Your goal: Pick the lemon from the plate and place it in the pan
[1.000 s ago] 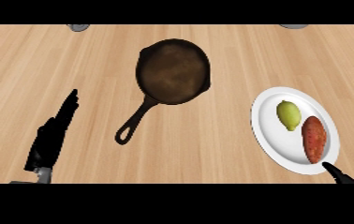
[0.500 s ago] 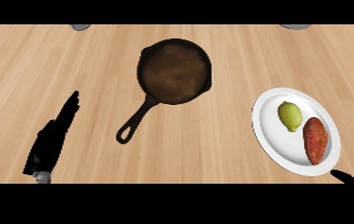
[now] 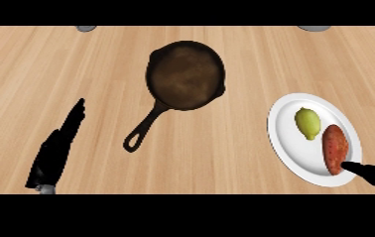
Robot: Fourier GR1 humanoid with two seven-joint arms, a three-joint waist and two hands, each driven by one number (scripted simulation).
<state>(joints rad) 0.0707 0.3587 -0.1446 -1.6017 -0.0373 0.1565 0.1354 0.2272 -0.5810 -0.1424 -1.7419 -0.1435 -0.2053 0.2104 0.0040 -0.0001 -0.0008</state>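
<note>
A yellow-green lemon (image 3: 308, 123) lies on a white plate (image 3: 287, 143) at the right, beside a reddish sweet potato (image 3: 335, 148). A dark cast-iron pan (image 3: 185, 75) sits at the centre with nothing in it, its handle (image 3: 144, 129) pointing down-left. My left hand (image 3: 57, 148) rests at the lower left, fingers straight and pointing up. Only a tip of my right hand (image 3: 360, 170) shows at the lower right corner, over the plate's near rim and just below the sweet potato, well short of the lemon.
The wooden counter (image 3: 88, 82) fills the view. Two small grey round things sit at its far edge, one at the upper left (image 3: 86, 28) and one at the upper right (image 3: 316, 28).
My right hand's tip has come a little further into view over the plate's near rim. The whole scene has shifted slightly in the view; lemon and pan have not moved on the counter.
</note>
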